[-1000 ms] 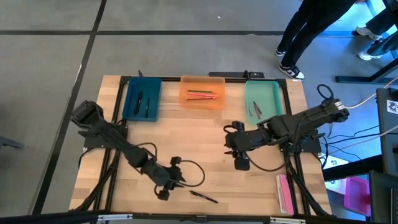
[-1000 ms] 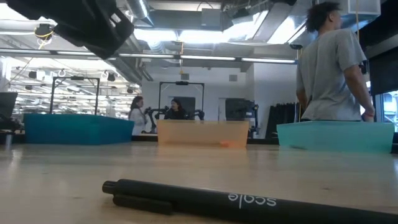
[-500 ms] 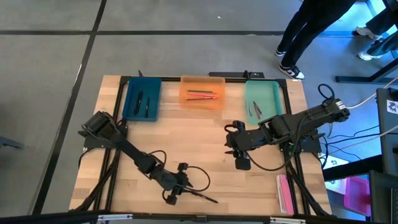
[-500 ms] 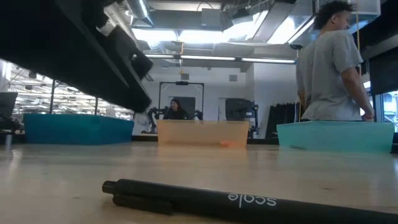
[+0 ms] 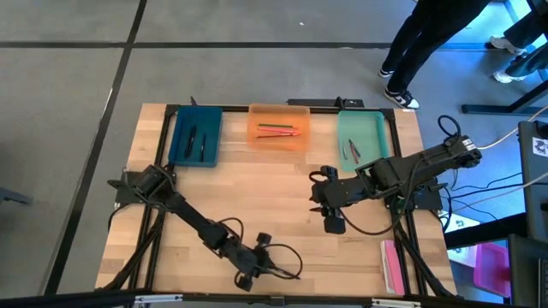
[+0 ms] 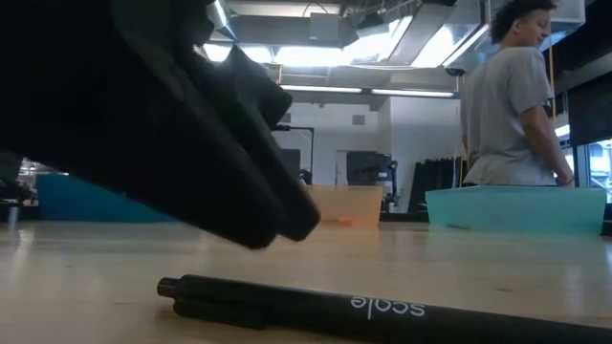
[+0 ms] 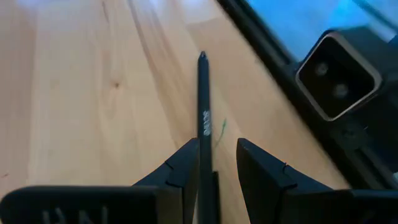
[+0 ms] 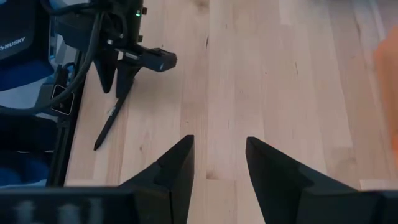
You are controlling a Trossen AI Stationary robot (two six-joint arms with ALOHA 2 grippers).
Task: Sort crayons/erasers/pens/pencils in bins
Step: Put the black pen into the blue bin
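A black pen (image 5: pixel 280 272) lies flat on the wooden table near its front edge; it also shows in the low view (image 6: pixel 306 304) and the right wrist view (image 8: pixel 109 127). My left gripper (image 7: pixel 216 165) is open and low over the pen (image 7: pixel 204 118), with a finger on either side of one end. My right gripper (image 8: pixel 217 162) is open and empty over the table's middle right (image 5: pixel 330 218). Three bins stand along the far edge: teal-blue (image 5: pixel 178 137) with black sticks, orange (image 5: pixel 278 141) with red and green sticks, mint green (image 5: pixel 372 137) with grey sticks.
A pink flat object (image 5: pixel 392 265) lies at the table's front right. A black frame rail (image 7: pixel 292 112) and a camera housing (image 7: pixel 336 81) run along the front edge close to the pen. A person (image 6: pixel 507 115) stands beyond the table's far right corner.
My left gripper has moved toward the table's near edge and right, coming down onto the pen's end. In the low view its dark body has swung in to fill the upper left. The pen has not moved.
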